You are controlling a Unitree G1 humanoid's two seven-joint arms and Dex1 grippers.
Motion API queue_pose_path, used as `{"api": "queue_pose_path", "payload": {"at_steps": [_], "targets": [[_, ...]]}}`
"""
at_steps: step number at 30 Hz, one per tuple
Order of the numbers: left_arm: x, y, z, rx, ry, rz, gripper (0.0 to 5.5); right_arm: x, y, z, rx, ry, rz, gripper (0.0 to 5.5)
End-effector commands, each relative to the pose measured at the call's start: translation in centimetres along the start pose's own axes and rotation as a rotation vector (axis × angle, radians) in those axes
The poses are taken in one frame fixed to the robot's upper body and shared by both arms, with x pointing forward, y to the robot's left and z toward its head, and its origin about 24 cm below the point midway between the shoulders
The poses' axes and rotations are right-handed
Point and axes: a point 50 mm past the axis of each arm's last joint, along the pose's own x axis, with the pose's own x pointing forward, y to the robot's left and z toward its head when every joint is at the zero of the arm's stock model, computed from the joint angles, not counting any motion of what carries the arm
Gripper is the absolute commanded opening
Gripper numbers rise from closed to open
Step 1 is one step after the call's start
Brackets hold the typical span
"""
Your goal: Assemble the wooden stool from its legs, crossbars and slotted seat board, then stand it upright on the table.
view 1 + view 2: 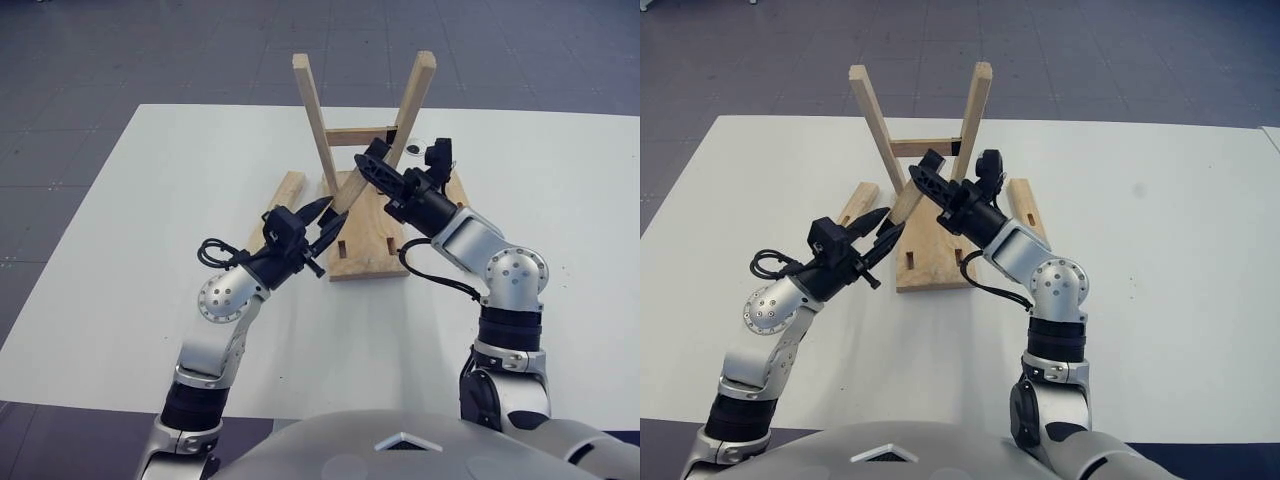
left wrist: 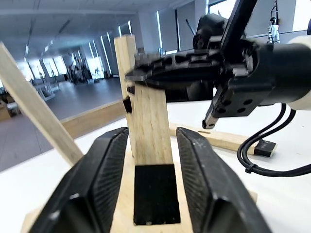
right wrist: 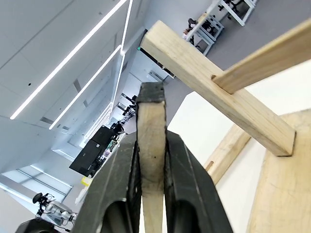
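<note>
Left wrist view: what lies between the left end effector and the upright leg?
Only the seat board, with its dark slot, as the left wrist view shows.

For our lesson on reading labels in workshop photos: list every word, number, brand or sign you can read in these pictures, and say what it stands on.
None: no view shows readable text.
seat board, legs, crossbar: bare wood, no print.
left gripper, right gripper: black, no legible marking.
table: one small dark round mark, too small to read anything in it.
</note>
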Motion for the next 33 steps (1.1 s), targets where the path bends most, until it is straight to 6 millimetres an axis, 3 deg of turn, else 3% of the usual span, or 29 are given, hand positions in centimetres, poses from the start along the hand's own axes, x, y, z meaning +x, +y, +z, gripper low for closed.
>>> {"api": "queue_pose_path", "payload": {"at_steps": [1,4,6,9,12,18,24,33], "targets": [[-0.2,0.3,-0.8,0.082,0.014,-0.047,2.45,-0.2,-0.5,0.2,0.1,-0.015,-0.016,0.41],[-1.2,1.8,-0.2,0.104,-0.004,0.008,2.67,-1.7,-2.3,2.1,0.03,-0.071,-0.145,0.41],[-1.7,2.9,0.3,0.111,-0.008,0.052,2.67,-3.9,-3.1,4.6,-0.077,-0.15,-0.26,0.41],[-2.6,4.0,-0.4,0.108,0.045,0.146,2.67,-7.4,-2.8,8.4,-0.312,-0.24,-0.428,0.41],[-3.1,3.7,-1.5,0.083,0.1,0.215,2.67,-8.6,-2.4,10.4,-0.492,-0.285,-0.557,0.41],[-2.7,3.0,-2.1,0.059,0.125,0.224,2.67,-8.2,-4.9,10.4,-0.701,-0.257,-0.751,0.41],[-2.7,2.7,-2.2,0.046,0.128,0.223,2.67,-7.5,-7.1,9.7,-0.685,-0.254,-0.789,0.41],[-2.5,2.3,-2.2,0.03,0.124,0.217,2.67,-6.4,-8.0,9.4,-0.694,-0.237,-0.778,0.41]]}}
